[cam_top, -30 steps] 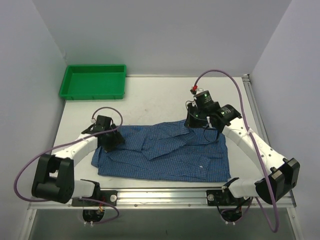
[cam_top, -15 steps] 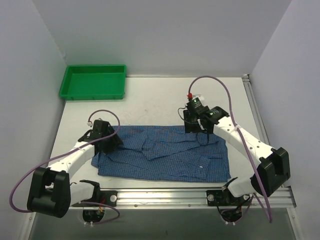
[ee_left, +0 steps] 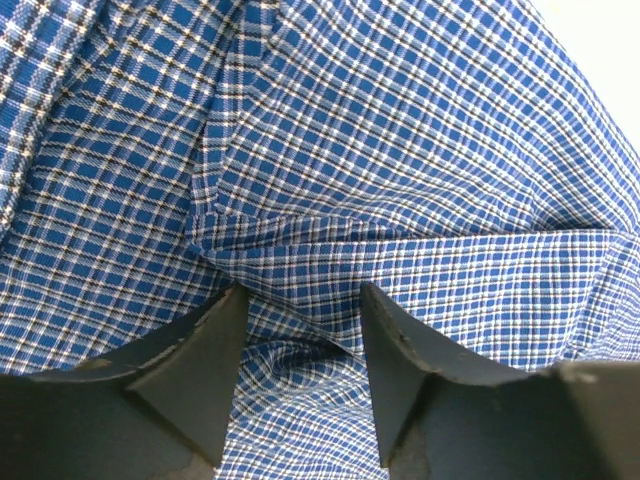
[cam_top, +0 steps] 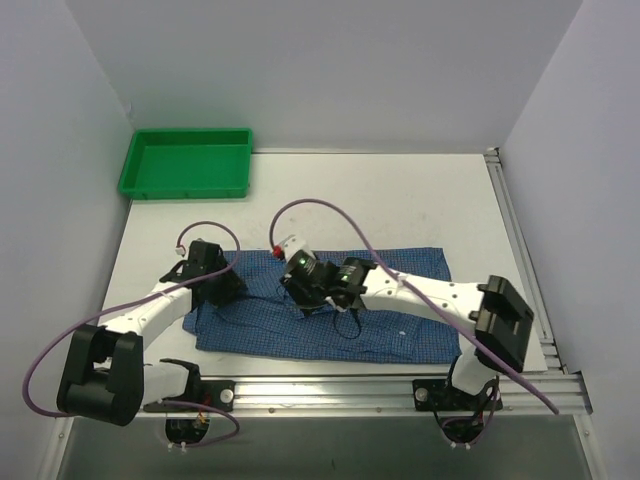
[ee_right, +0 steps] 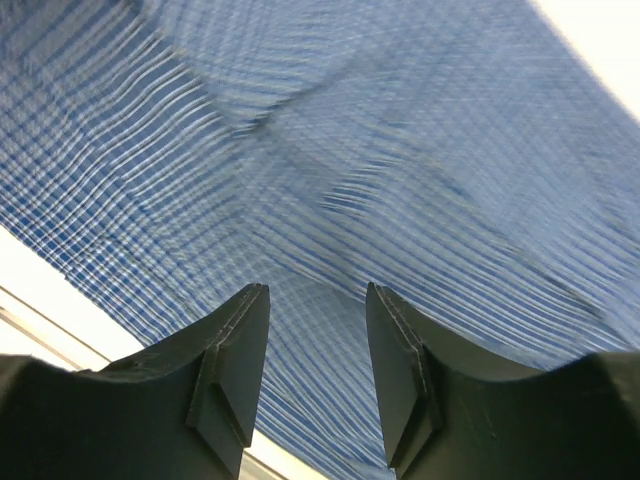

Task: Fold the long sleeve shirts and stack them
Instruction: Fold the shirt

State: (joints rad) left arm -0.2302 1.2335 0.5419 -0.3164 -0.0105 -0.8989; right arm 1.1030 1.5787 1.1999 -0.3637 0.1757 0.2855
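Lying spread, blue checked shirt (cam_top: 420,340) shows creased folds.

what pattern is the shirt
The shirt is a fine blue-and-white check, clearest in the left wrist view.

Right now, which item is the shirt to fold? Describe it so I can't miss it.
Start at the white table and look at its near half. The shirt is the flat blue checked cloth spread there, unlike the rigid green tray in the far left corner.
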